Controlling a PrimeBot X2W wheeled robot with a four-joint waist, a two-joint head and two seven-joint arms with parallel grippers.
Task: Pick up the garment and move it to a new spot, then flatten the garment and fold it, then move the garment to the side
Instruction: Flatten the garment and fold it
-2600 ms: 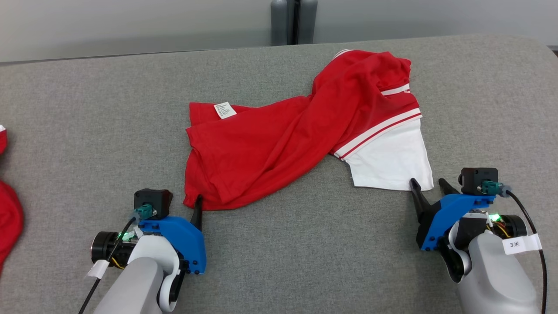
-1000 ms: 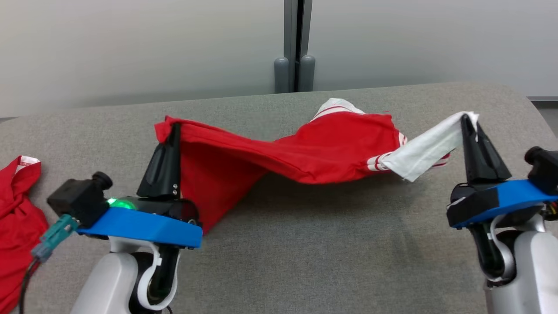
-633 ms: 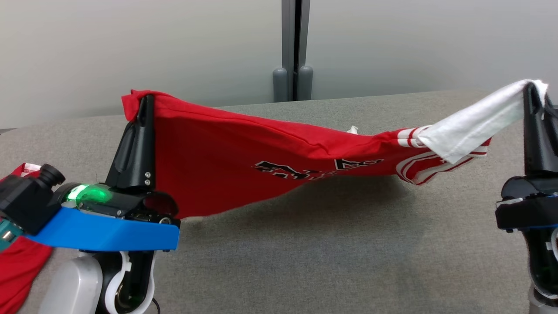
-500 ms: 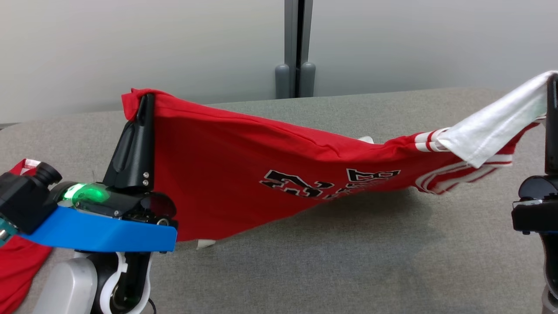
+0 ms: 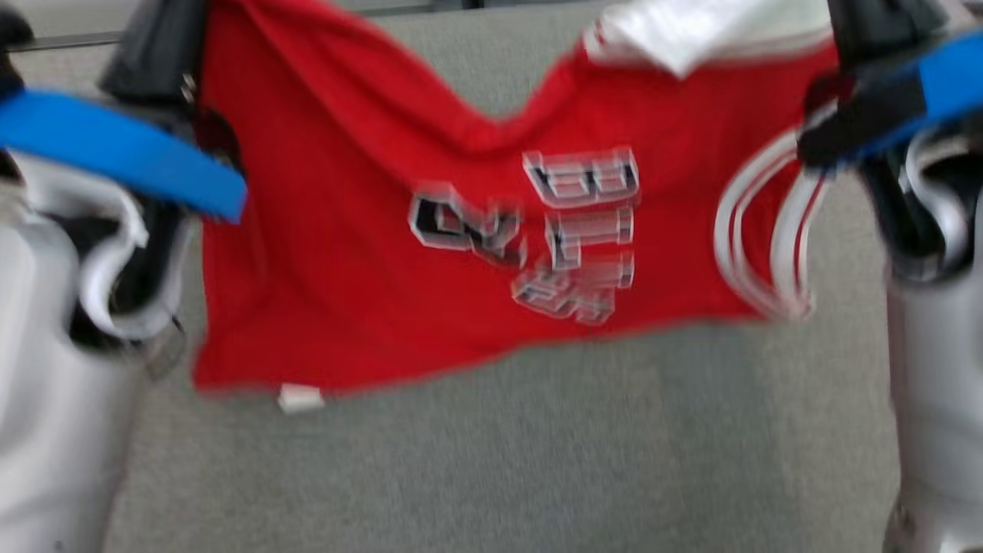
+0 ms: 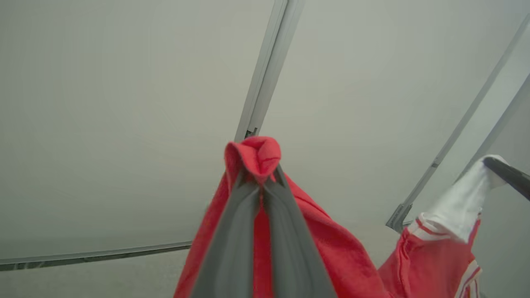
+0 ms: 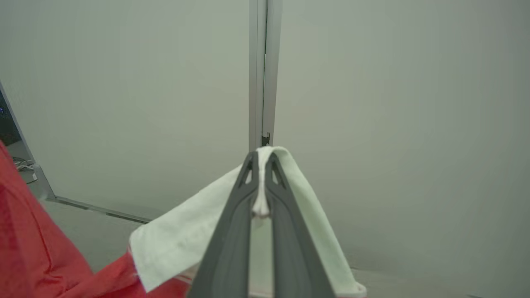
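Note:
The garment is a red jersey with black-and-white lettering and white-striped trim. It hangs spread between my two arms, above the grey table, in a blurred head view. My left gripper is shut on a bunched red corner of the garment. My right gripper is shut on the white sleeve. In the left wrist view, the right gripper's dark finger shows at the far right, with the white sleeve draped from it. The lower hem hangs free.
A small white label dangles from the lower hem at the left. Behind the table stands a pale wall with a vertical grey post. My pale forearms flank the garment on both sides.
Both grippers have lifted the garment higher, so it now hangs clear of the table and fully spread. The head camera has moved; its picture has shifted and blurred.

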